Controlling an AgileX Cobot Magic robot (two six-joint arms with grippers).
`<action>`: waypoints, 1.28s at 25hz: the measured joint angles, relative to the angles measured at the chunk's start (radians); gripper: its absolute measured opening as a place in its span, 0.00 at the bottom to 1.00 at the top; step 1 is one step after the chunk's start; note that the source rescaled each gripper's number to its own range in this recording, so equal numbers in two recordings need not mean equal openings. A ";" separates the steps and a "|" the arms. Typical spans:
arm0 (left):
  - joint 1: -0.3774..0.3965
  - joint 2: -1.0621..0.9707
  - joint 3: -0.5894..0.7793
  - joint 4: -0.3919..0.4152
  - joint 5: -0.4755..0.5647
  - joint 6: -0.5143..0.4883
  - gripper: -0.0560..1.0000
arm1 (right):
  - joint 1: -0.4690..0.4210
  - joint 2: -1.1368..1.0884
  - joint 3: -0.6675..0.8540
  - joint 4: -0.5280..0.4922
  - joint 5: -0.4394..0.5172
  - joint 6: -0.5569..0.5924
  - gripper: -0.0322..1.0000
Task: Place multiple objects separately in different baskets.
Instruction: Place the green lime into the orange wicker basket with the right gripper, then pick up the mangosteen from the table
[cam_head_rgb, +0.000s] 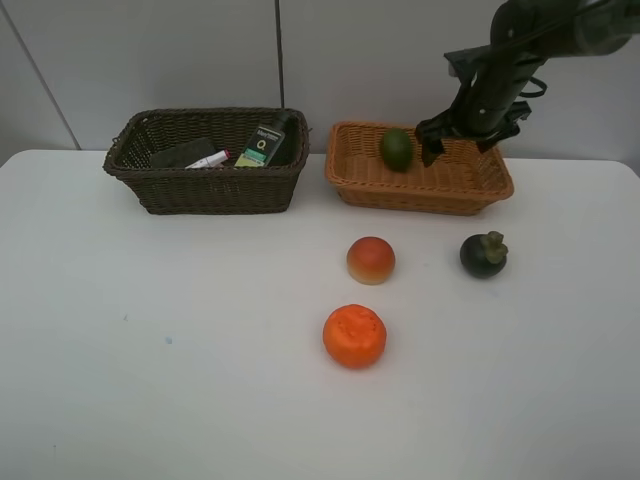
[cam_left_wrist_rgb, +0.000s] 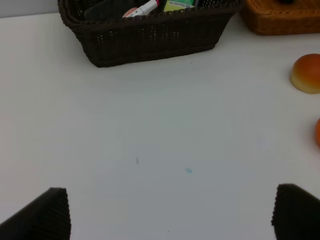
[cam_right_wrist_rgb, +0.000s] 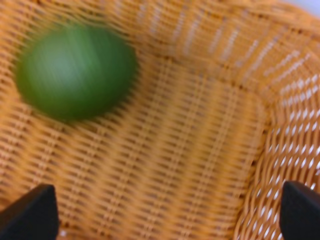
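The green avocado-like fruit (cam_head_rgb: 397, 149) lies in the light orange-tan basket (cam_head_rgb: 420, 190), blurred in the right wrist view (cam_right_wrist_rgb: 75, 70). My right gripper (cam_head_rgb: 461, 140) hangs open and empty over that basket (cam_right_wrist_rgb: 210, 165), to the right of the fruit. The dark brown basket (cam_head_rgb: 205, 185) holds the black bottle (cam_head_rgb: 266, 143), the white marker with pink tip (cam_head_rgb: 208, 160) and a dark item. The peach-coloured fruit (cam_head_rgb: 371, 260), the orange (cam_head_rgb: 355, 336) and the mangosteen (cam_head_rgb: 484, 254) lie on the table. My left gripper (cam_left_wrist_rgb: 170, 212) is open over bare table. The pink bottle is hidden.
The white table (cam_head_rgb: 150, 350) spreads wide in front of both baskets. A grey wall stands right behind the baskets. The left wrist view shows the dark basket (cam_left_wrist_rgb: 150, 37), the marker (cam_left_wrist_rgb: 142, 9) and the peach-coloured fruit (cam_left_wrist_rgb: 306, 73).
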 joint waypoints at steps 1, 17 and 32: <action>0.000 0.000 0.000 0.000 0.000 0.000 0.99 | 0.000 -0.013 0.000 0.026 0.025 0.000 0.99; 0.000 0.000 0.000 0.000 0.000 0.000 0.99 | 0.000 -0.279 0.139 0.214 0.402 0.020 1.00; 0.000 0.000 0.000 0.000 0.000 0.000 0.99 | 0.000 -0.289 0.496 0.179 0.138 0.026 1.00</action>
